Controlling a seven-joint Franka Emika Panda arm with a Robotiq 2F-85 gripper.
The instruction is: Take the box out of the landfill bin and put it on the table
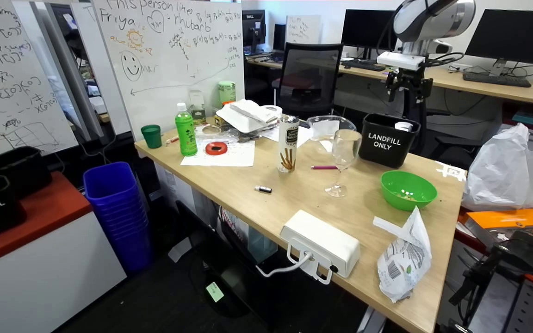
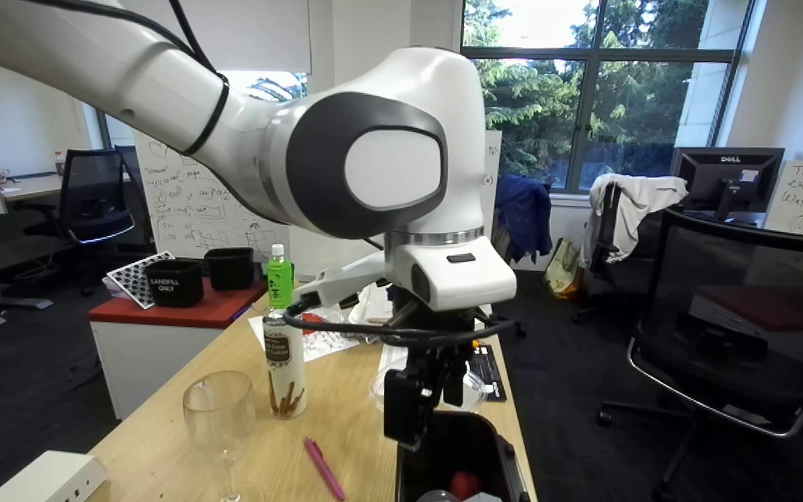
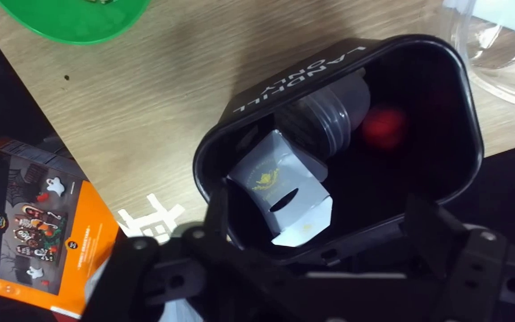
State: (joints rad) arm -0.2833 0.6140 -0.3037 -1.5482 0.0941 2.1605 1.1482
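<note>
The black landfill bin (image 1: 384, 144) stands on the pale wood table (image 1: 234, 182) near its far edge; it also shows in an exterior view (image 2: 509, 460) and the wrist view (image 3: 297, 80). The pale grey box (image 3: 271, 179), with a yellow emblem and a dark slot, lies tilted inside one end of the bin in the wrist view, flap up. A clear plastic cup (image 3: 329, 120) and a blurred red object (image 3: 385, 127) lie beside it. My gripper (image 1: 407, 95) is open and empty above the bin, pointing down, its fingers (image 2: 429, 411) apart.
A green bowl (image 1: 407, 189), a wine glass (image 1: 345, 150), a clear container (image 3: 508, 58) and a pink pen (image 1: 324, 167) stand or lie near the bin. A tall white can (image 1: 288, 145), a white bag (image 1: 405, 263) and a white power box (image 1: 320, 240) are farther off.
</note>
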